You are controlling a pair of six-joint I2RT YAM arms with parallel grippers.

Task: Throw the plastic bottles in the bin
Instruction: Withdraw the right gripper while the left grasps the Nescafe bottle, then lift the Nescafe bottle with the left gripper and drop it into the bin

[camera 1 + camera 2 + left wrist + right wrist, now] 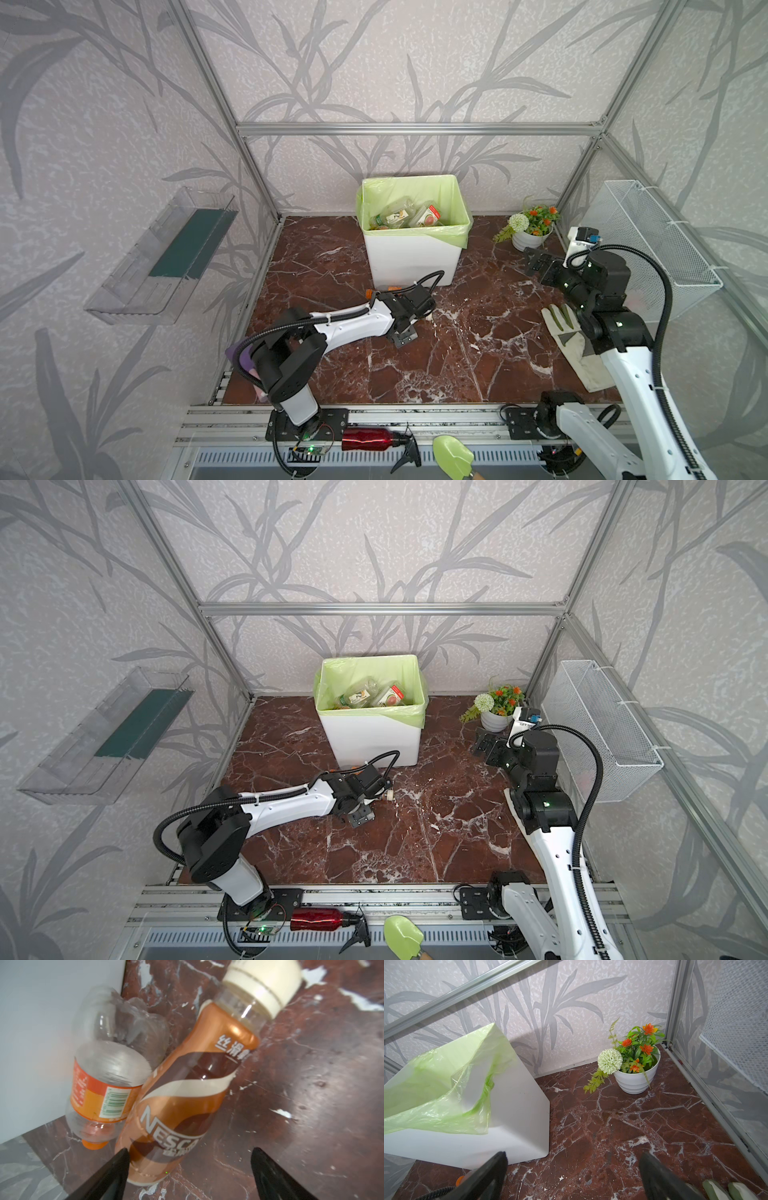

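Two plastic bottles lie on the marble floor in front of the bin [411, 257]. One is brown-labelled [182, 1095] with a cream cap [428, 316]. The other is clear [108, 1076] with an orange label and orange cap [368, 293], and rests against the bin's white wall [41, 1043]. My left gripper [191, 1159] is open low over the brown bottle. The bottle's base sits between the jaws, close to one fingertip [122, 1161]. More bottles [395, 214] lie inside the green-lined bin. My right gripper [536, 262] hovers open and empty to the right of the bin [519, 1115].
A flower pot [530, 232] stands at the back right. A white glove [573, 340] lies under the right arm. A wire mesh basket [648, 237] hangs on the right wall and a clear tray [166, 253] on the left. A red metallic bottle [365, 439] and a green scoop [453, 453] lie on the front rail.
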